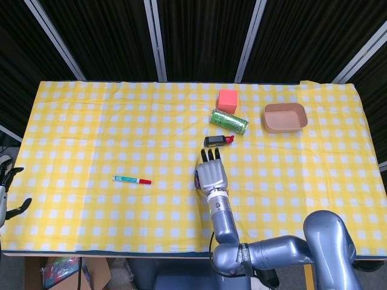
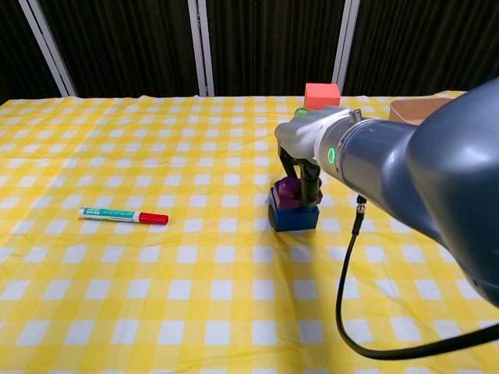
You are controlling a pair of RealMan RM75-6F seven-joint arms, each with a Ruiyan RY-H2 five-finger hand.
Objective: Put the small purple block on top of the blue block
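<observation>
In the chest view the small purple block [image 2: 289, 193] sits on top of the blue block [image 2: 294, 217] near the table's middle. My right hand [image 2: 302, 165] reaches down over it, with fingers [image 2: 313, 185] on both sides of the purple block, gripping it. From the head view the right hand [image 1: 213, 175] covers both blocks, palm down. My left hand [image 1: 7, 194] hangs off the table's left edge, fingers apart and holding nothing.
A green-and-red marker [image 2: 123, 215] lies to the left on the yellow checked cloth. Behind the blocks are a green can [image 1: 228, 121], a coral cube [image 1: 227, 99], a black object with a red tip [image 1: 217, 141] and a brown tray [image 1: 284, 117].
</observation>
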